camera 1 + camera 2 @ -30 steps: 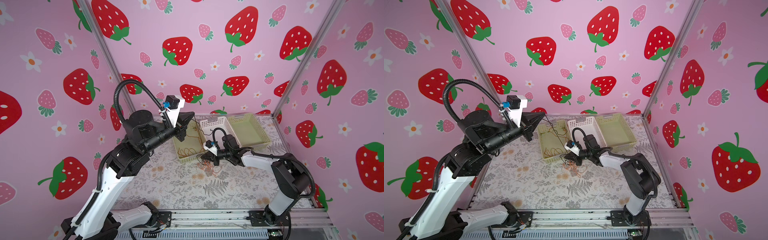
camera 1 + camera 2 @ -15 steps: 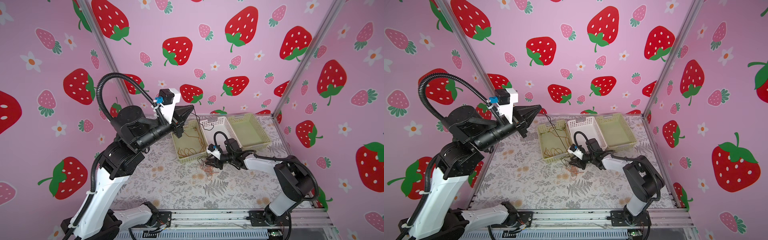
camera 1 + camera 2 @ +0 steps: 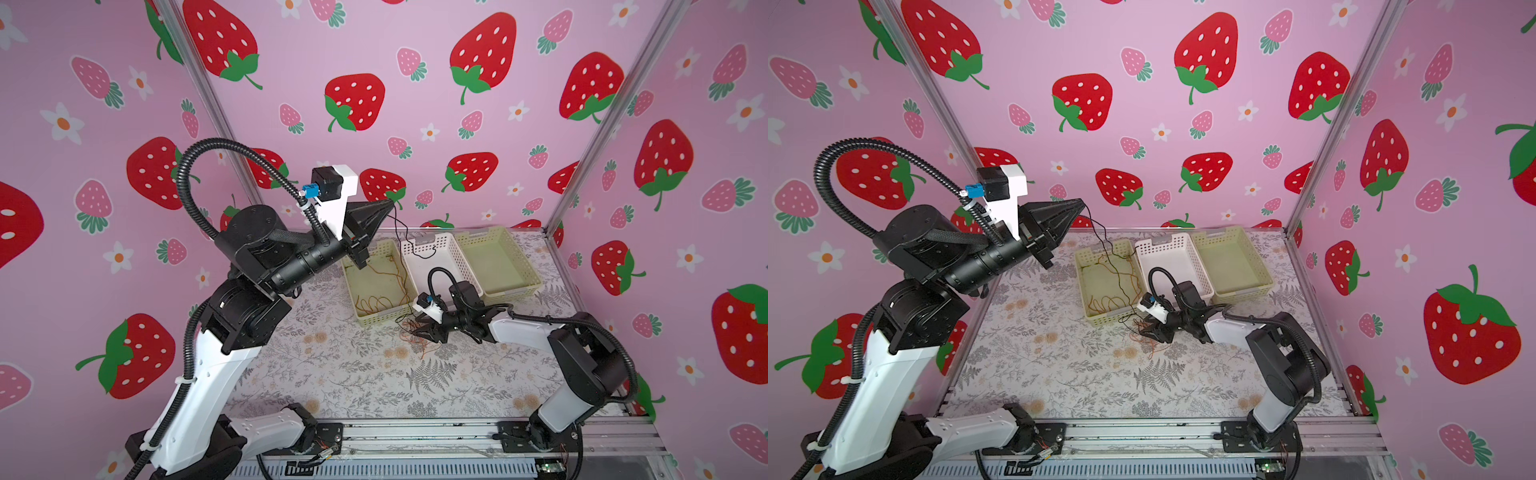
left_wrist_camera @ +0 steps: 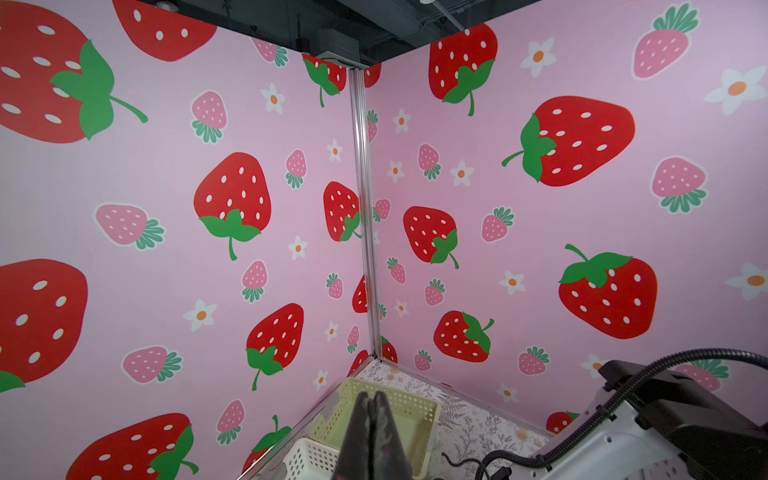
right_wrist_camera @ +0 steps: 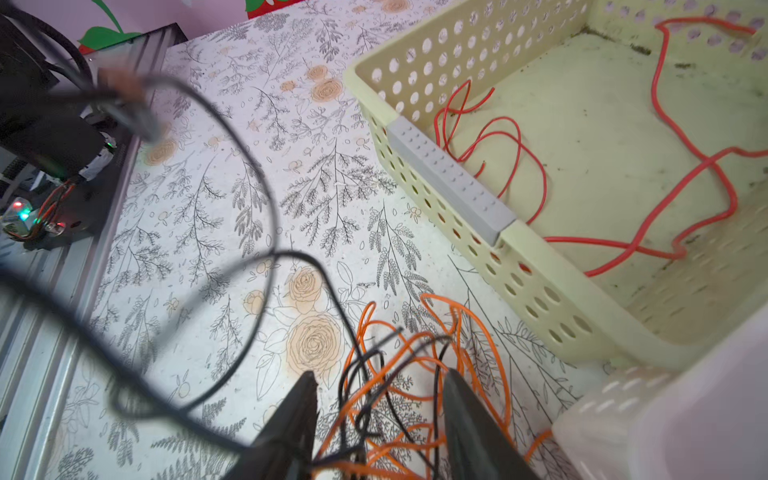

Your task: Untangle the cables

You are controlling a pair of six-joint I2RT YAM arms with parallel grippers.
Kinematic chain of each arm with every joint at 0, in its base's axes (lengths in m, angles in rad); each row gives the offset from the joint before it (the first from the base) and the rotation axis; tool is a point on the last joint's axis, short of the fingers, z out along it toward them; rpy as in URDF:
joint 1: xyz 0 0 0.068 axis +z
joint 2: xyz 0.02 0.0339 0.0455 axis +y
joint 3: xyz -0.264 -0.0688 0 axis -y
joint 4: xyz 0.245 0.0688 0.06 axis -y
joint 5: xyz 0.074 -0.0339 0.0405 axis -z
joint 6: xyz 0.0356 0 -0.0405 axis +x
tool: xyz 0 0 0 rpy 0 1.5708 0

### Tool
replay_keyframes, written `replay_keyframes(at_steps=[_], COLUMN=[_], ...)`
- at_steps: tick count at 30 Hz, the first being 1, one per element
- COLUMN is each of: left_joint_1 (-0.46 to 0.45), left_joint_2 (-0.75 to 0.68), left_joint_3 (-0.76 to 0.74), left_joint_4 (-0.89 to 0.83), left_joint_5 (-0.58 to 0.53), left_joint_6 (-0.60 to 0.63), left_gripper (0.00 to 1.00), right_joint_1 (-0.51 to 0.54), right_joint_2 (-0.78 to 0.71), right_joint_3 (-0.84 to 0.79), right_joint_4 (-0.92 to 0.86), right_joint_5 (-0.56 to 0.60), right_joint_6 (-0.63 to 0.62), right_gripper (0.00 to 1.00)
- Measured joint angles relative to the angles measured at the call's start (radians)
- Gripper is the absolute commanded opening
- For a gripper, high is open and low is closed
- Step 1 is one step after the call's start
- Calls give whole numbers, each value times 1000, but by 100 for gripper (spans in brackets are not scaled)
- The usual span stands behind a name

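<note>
Black cable [image 5: 272, 199] is the one being worked on: the left gripper [image 3: 388, 204] is clenched on one end of it and holds it high above the table [image 5: 291, 166]. I judge the height is there to stretch this cable and draw it out of the knot. From the closed tip it hangs down over the left yellow-green basket to the tangle in front of the baskets. There it is still mixed with the orange cable [image 5: 419, 336], which lies in loose loops on the table. The right gripper [image 5: 380, 374] is low at this tangle with its jaws apart, one on each side of the loops, and it grasps nothing. I think it stands so to let the black cable slide free, or to take a new hold. The reddish cable [image 5: 665, 104] lies alone inside the yellow-green basket [image 5: 540, 291], so it seems already sorted. Compared with one second ago, the left gripper has gone a little higher with its arm drawn more to the left, and the cable is pulled longer. The right gripper was closed at the tangle then; now it has released.
</note>
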Motion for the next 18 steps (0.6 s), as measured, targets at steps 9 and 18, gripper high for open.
replay_keyframes(at_steps=[9,18], left_joint_1=[0,0], left_joint_2=[3,29], left_joint_3=[84,175], left_joint_4=[6,-24], left_joint_5=[-12,-69], left_joint_6=[24,92], left_gripper=[0,0], right_joint_1=[0,0], right_joint_2=[89,97], right_joint_3=[1,3], right_joint_4=[-3,-20], right_joint_5=[40,116], right_joint_6=[-11,-11], right_gripper=[40,39])
